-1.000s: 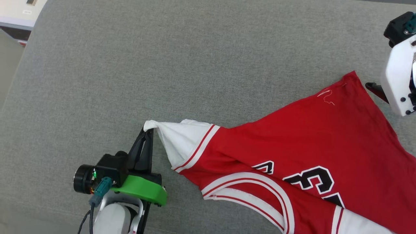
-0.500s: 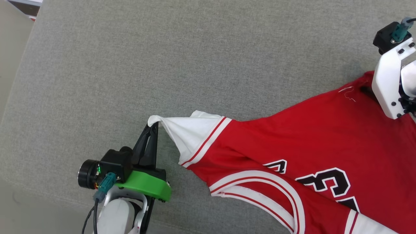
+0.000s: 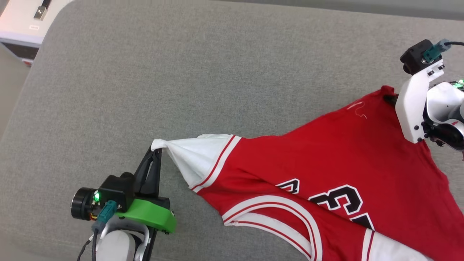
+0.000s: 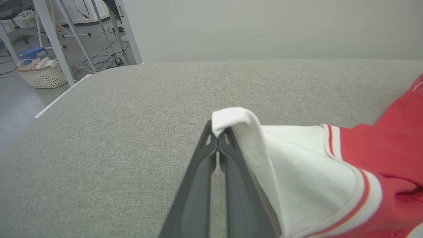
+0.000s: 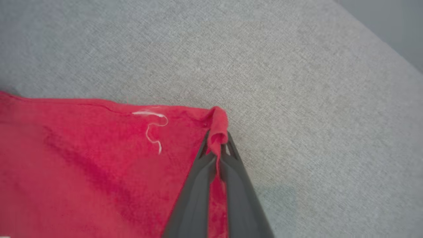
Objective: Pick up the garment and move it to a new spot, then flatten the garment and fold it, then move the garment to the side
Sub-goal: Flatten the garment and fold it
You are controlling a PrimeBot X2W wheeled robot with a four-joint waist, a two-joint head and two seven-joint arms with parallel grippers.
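Observation:
The garment (image 3: pixel 326 156), a red jersey with white sleeves and black numerals, lies spread over the right half of the grey cushion. My left gripper (image 3: pixel 156 149) is shut on the tip of a white sleeve (image 4: pixel 297 172), and the cloth folds over the left gripper (image 4: pixel 218 132). At the far right, my right gripper (image 3: pixel 390 98) is shut on a red hem corner. The right wrist view shows that corner bunched between the closed tips of the right gripper (image 5: pixel 217 140), with a loose white thread (image 5: pixel 153 127) on the garment (image 5: pixel 82 165) beside it.
The grey cushion (image 3: pixel 181 72) stretches bare to the left and far side of the garment. Its left edge drops to the floor, with white furniture (image 3: pixel 21 18) past the corner. A wicker basket (image 4: pixel 41 74) and table legs (image 4: pixel 53 33) stand beyond the cushion.
My right gripper, open beside the red hem corner a second ago, has moved onto it and shut on it. The left gripper still holds the sleeve. The head camera has shifted.

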